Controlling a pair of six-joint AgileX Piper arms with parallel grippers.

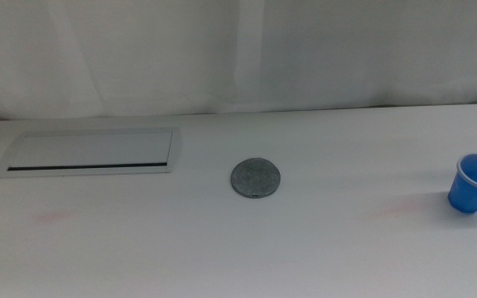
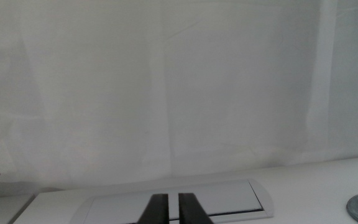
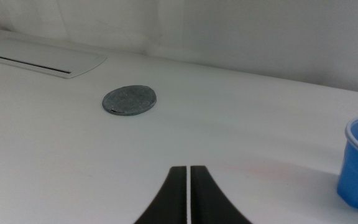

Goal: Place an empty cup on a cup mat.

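The blue plastic cup [image 1: 475, 184] is seen upright on the white worktop [image 1: 346, 248], far over on the right side and well apart from the grey cup mat [image 1: 256, 178], which lies flat near the centre. A white rectangular panel [image 1: 89, 153] is set into the worktop on the left, beyond the mat from the cup. Nothing is seen inside the cup from the middle view.

Right gripper [image 3: 189, 169]: low over the worktop near its front edge, fingers clenched together with only a hairline gap, nothing held. The cup stands off to one side of it, not yet between the fingers. Only a dark corner of this arm is caught at the bottom right of the middle view.

Left gripper [image 2: 173, 198]: waiting on the left, aimed toward the panel, fingers closed on nothing.

Handling, as judged: the cup is likely very light, thin-walled and somewhat springy, with a smooth tapered side that could slip downward out of a loose grip or be crushed by a hard one. A hold across the upper wall, just under the pale rim, is judged safest. The fingers must first be spread.
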